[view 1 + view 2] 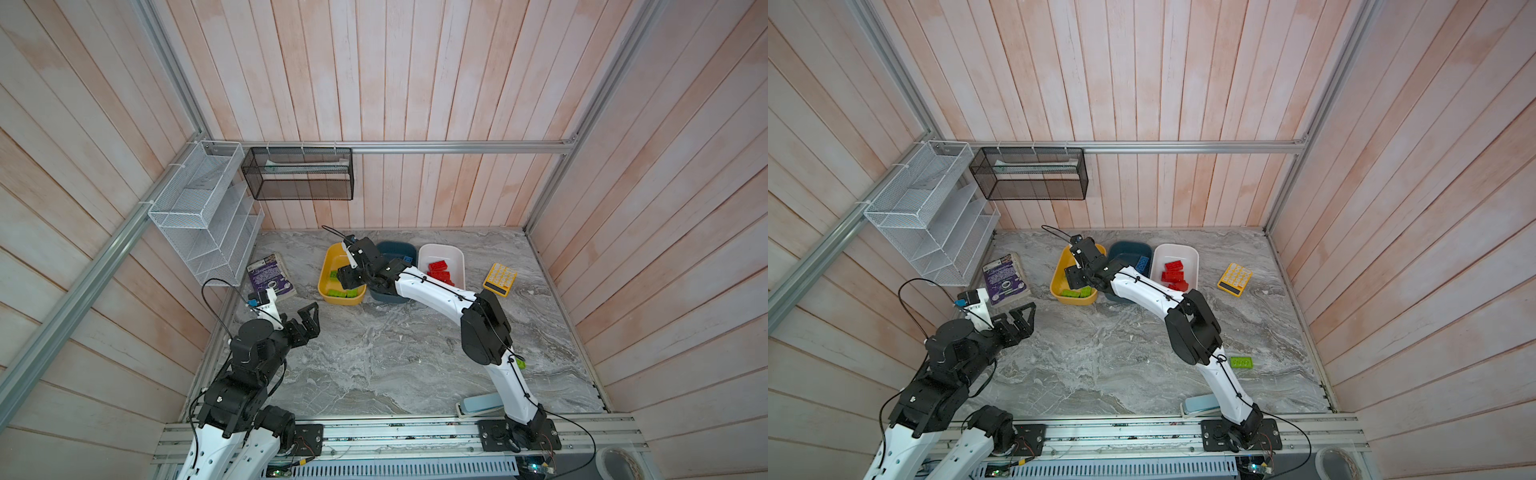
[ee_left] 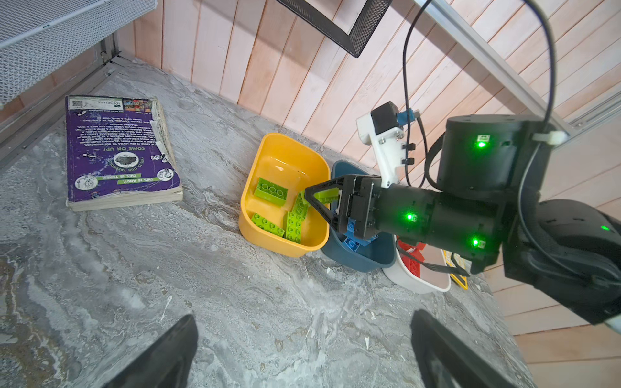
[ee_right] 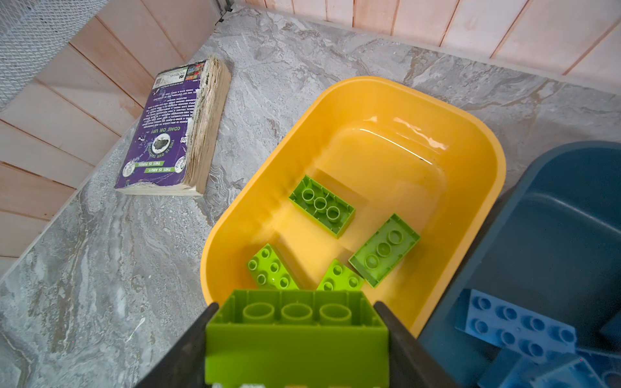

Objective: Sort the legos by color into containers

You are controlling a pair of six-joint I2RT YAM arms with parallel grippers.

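My right gripper is shut on a lime green lego, held underside up over the near end of the yellow container; in both top views it hangs over that tub. Several green legos lie inside. The dark teal container holds blue legos, and the white container holds red legos. One green lego lies on the table beside the right arm. My left gripper is open and empty, low at the left, well short of the tubs.
A purple book lies left of the yellow tub. A yellow calculator sits right of the white tub. A pale blue stapler rests at the front edge. White and black mesh racks hang on the walls.
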